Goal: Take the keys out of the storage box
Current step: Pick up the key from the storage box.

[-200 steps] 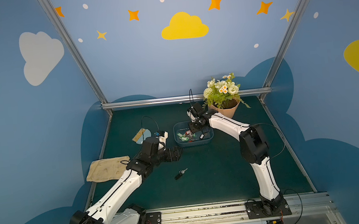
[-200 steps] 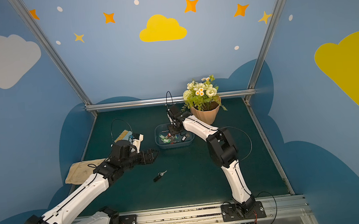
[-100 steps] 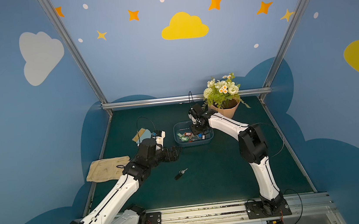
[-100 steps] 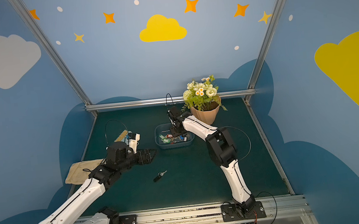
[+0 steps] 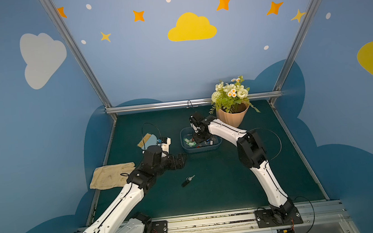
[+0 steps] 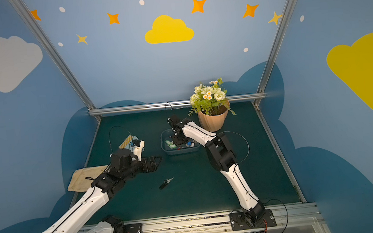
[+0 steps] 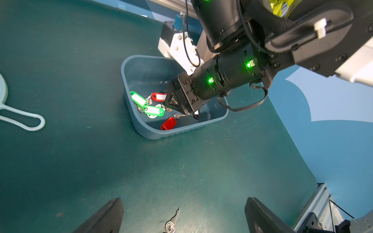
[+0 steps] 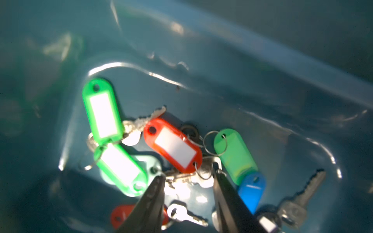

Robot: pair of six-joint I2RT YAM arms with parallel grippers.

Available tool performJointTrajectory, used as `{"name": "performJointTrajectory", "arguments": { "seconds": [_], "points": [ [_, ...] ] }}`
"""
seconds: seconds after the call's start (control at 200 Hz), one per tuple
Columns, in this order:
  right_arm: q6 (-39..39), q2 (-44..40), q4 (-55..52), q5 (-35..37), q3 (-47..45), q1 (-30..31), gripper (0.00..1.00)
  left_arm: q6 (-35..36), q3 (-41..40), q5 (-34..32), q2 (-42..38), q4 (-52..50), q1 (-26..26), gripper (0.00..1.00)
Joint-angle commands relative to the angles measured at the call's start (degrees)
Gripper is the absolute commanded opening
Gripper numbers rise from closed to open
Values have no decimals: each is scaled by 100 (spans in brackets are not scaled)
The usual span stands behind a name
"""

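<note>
1. Left end effector (image 7: 182,199) hovers wide open above the dark green bench (image 7: 80,161).
2. Right end effector (image 8: 188,175) sits inside the shallow blue-grey plastic storage box (image 7: 145,131), jaws parted around 1 silver key (image 8: 181,178).
3. Small metal keys with coloured oval tags (image 8: 171,145) lie in that box; 1 black-tagged key (image 5: 187,181) lies on the bench.

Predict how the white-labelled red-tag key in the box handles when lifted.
Probably floppy: the red tag joins its key by a loose ring, so it should dangle below the right pincer. Likely light: thin plastic, small key. It may drag neighbours, since a green tag and other rings crowd it in the storage box.
</note>
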Motion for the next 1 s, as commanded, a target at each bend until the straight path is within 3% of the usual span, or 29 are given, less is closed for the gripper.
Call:
{"name": "performJointTrajectory", "arguments": {
  "seconds": [0.0, 0.135, 0.25, 0.996],
  "points": [
    [-34, 219, -278, 104, 206, -35, 29, 117, -20, -91, -115, -101, 27, 100],
    [-24, 146, -279, 227, 270, -52, 10, 146, -28, -174, -179, -163, 29, 100],
    [-76, 29, -270, 345, 335, -66, 1, 155, -32, -213, -216, -191, 29, 100],
    [-219, -1165, 121, 25, -419, -152, 0, 137, -21, -171, -236, -171, 29, 100]
  ]
}}
